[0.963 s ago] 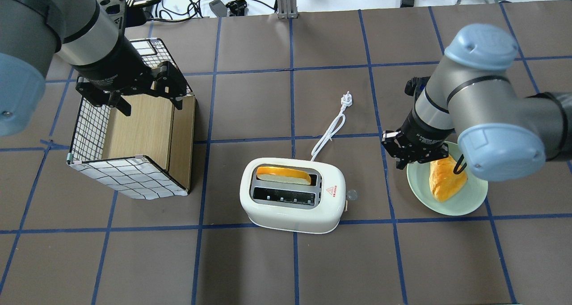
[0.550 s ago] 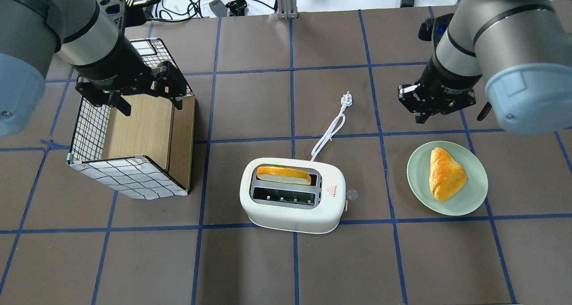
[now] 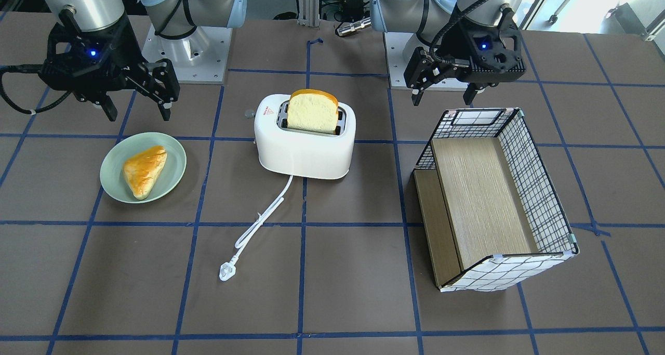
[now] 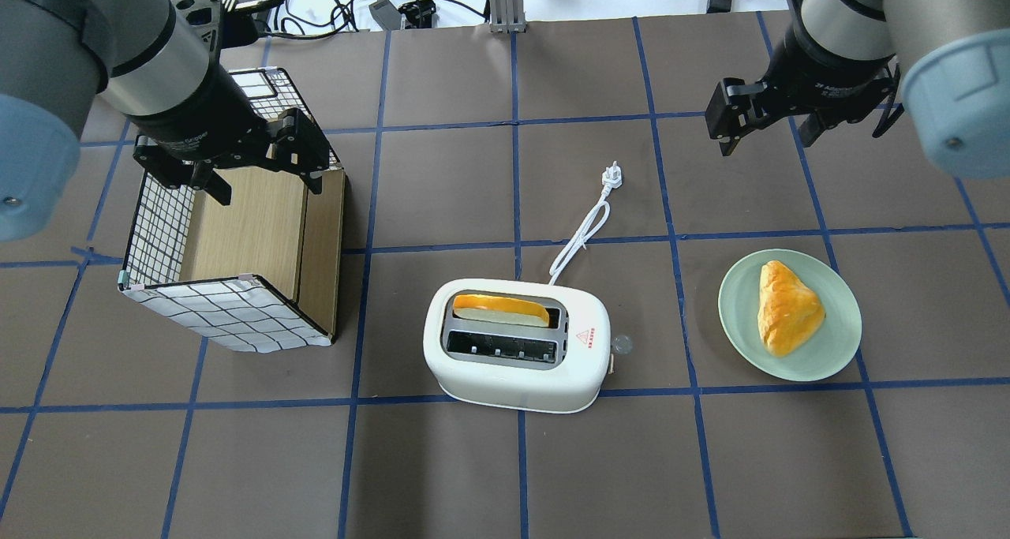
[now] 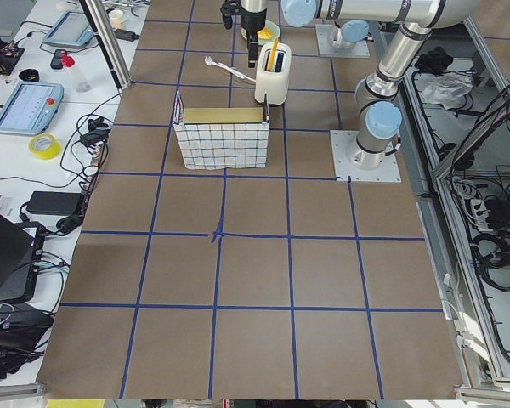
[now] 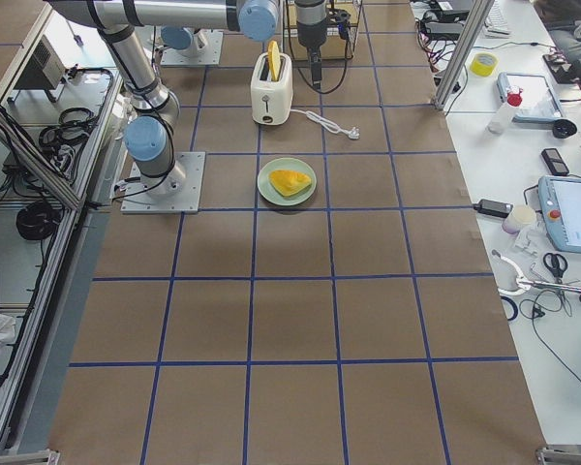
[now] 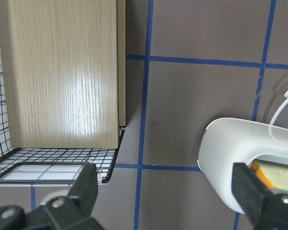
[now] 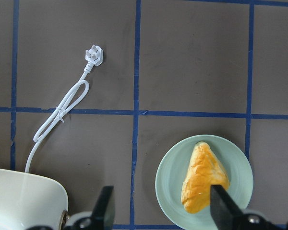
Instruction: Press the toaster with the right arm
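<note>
Right end effector (image 4: 764, 132) is hovering open and empty, toaster (image 4: 517, 365) well off to its left, so probably best closing up before pressing the toaster end facing it.

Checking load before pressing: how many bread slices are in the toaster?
1: a bread slice in the toaster, in its slot farther from the robot; nearer slot empty.

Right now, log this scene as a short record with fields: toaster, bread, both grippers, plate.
toaster: white, upright mid-table, plug lying loose
bread: one slice standing high in the slot farther from the robot; other slot empty
right gripper: open, empty, raised near the plate, apart from the toaster
left gripper: open, empty, raised by the wire-grid box
plate: pale green, holding a pastry
</note>
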